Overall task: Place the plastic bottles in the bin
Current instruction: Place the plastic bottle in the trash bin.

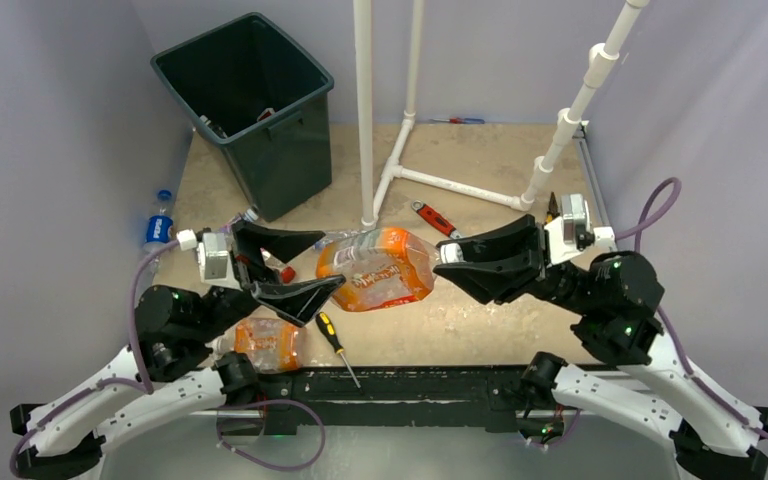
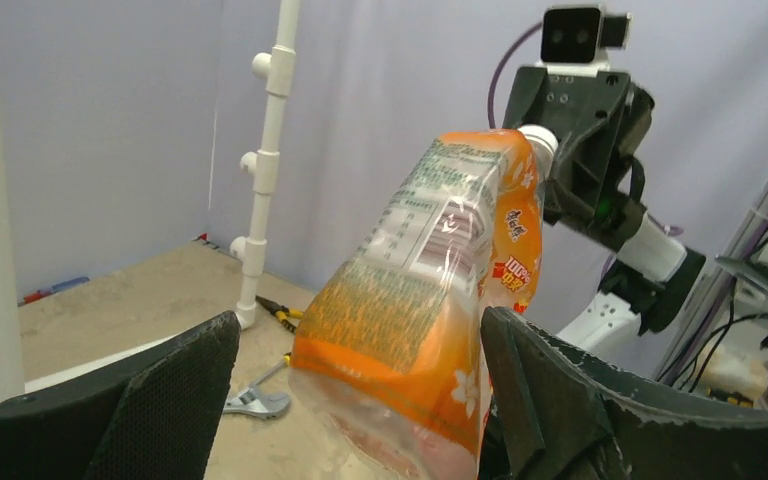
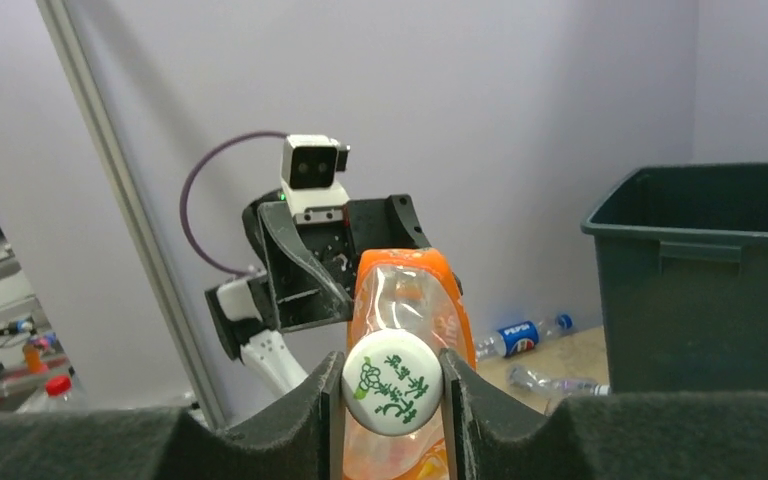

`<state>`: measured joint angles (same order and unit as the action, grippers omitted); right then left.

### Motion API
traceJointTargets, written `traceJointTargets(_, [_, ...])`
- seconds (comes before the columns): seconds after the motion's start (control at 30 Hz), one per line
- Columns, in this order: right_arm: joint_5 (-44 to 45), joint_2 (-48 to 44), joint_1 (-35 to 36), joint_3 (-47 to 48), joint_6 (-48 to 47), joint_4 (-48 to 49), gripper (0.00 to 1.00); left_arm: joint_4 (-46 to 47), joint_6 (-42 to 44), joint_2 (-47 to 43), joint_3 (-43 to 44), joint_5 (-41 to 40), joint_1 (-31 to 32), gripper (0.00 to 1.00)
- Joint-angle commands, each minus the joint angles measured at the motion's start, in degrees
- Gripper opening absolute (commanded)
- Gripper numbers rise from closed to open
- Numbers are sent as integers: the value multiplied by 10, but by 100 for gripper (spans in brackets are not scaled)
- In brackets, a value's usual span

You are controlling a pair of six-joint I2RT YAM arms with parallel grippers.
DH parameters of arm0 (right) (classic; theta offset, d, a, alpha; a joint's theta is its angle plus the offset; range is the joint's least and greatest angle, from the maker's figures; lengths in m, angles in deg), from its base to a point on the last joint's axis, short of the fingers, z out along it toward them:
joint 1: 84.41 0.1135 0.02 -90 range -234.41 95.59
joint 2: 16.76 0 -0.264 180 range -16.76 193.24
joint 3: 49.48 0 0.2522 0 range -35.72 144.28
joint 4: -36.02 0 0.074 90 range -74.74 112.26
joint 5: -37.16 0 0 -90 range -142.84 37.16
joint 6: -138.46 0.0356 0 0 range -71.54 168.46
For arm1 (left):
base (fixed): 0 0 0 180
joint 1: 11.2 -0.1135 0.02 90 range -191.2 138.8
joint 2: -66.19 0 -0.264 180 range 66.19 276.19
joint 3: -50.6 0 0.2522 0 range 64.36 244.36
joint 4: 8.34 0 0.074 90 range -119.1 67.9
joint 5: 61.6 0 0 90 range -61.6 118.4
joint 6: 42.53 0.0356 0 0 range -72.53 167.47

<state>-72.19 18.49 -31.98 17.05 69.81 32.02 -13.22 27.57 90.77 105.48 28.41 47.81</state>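
Nearest, lower left, a crushed clear bottle (image 1: 265, 342) lies beside our left arm. Mid-frame, our right gripper (image 1: 447, 255) reaches in level, clenched on the round white cap of the crumpled orange-labelled bottle (image 1: 380, 268). Our left gripper (image 1: 326, 262) flanks its base, jaws spread. The tapered dark bin (image 1: 280, 160) stands upper left.

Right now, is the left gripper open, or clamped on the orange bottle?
Open: the left gripper stands wide, a gap showing beside the orange bottle. The right gripper pinches its cap.

A crushed orange-labelled bottle (image 1: 385, 268) hangs midair; the dark bin (image 1: 285, 160) stands upright.
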Motion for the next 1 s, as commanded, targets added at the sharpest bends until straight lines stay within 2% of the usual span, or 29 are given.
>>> traceJointTargets(0.0, [-66, 54, -1, 88, -82, -159, 0, -98, 95, 54, 70, 75, 1, 90])
traceJointTargets(0.17, [-99, 87, -1, 131, -101, -205, 0, -173, 161, 122, 135, 177, 1, 90])
traceJointTargets(0.27, [-111, 97, -1, 146, -110, -222, 0, -188, 169, 155, 150, 230, 1, 81])
traceJointTargets(0.33, [-114, 102, -1, 153, -117, -229, 0, -196, 174, 175, 157, 260, 1, 69])
traceJointTargets(0.57, [-102, 106, -1, 155, -121, -211, 0, -202, 172, 212, 164, 306, 1, 2])
traceJointTargets(0.6, [-93, 104, -1, 153, -121, -208, 8, -198, 170, 211, 162, 304, 1, 0])
traceJointTargets(0.67, [-77, 94, -1, 143, -118, -199, 50, -180, 158, 196, 154, 293, 1, 0])
traceJointTargets(0.77, [-42, 61, -1, 101, -102, -164, 96, -131, 134, 158, 129, 244, 1, 0])
traceJointTargets(0.87, [-31, 27, -1, 40, -83, -117, 99, -45, 93, 107, 89, 164, 1, 0])
traceJointTargets(0.97, [-41, 17, -1, -5, -60, -61, 99, 39, 44, 76, 49, 124, 1, 0])
